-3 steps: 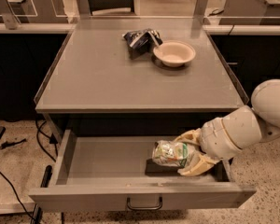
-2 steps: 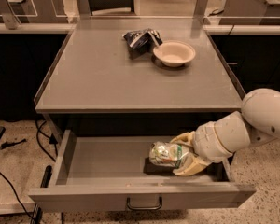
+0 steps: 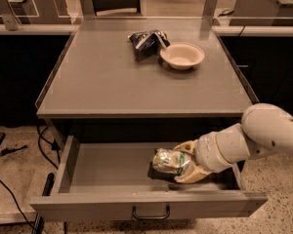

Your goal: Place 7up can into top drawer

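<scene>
The 7up can (image 3: 168, 161) is silver-white with green markings and lies on its side inside the open top drawer (image 3: 107, 169), right of its middle. My gripper (image 3: 182, 163) reaches in from the right over the drawer's right end, with its cream fingers (image 3: 188, 146) above and below the can, shut on it. The can sits low, at or just above the drawer floor. The drawer's front panel has a dark bar handle (image 3: 151, 213).
On the grey tabletop (image 3: 107, 77) stand a dark wrinkled snack bag (image 3: 146, 41) and a round beige bowl (image 3: 181, 55) at the back. Cables lie on the speckled floor at the left (image 3: 10, 179). My white arm (image 3: 263, 135) crosses the drawer's right side.
My gripper has moved left and slightly deeper into the drawer with the can still held in it.
</scene>
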You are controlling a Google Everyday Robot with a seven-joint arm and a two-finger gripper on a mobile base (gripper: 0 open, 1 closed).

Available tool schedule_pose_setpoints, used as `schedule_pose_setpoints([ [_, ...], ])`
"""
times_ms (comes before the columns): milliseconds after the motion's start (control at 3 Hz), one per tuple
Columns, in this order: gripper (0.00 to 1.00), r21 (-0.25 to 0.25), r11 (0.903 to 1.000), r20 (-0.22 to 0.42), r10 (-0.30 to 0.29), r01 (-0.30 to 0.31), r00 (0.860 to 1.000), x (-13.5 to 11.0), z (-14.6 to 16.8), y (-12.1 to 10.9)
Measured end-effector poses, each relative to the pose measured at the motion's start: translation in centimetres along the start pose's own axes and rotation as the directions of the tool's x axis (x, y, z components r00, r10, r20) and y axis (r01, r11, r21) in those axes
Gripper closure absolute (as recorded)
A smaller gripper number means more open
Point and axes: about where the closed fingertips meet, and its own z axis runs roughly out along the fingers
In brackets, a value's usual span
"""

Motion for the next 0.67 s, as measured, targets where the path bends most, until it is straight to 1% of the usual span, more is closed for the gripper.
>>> schedule_pose_setpoints([
  [333, 1.0, 0.023, 0.9996, -0.003, 0.017, -0.017, 1.0, 0.8, 1.7, -0.5],
  [667, 1.0, 0.031, 0.9992, -0.003, 0.025, -0.025, 1.0, 1.2, 3.2, -1.0],
])
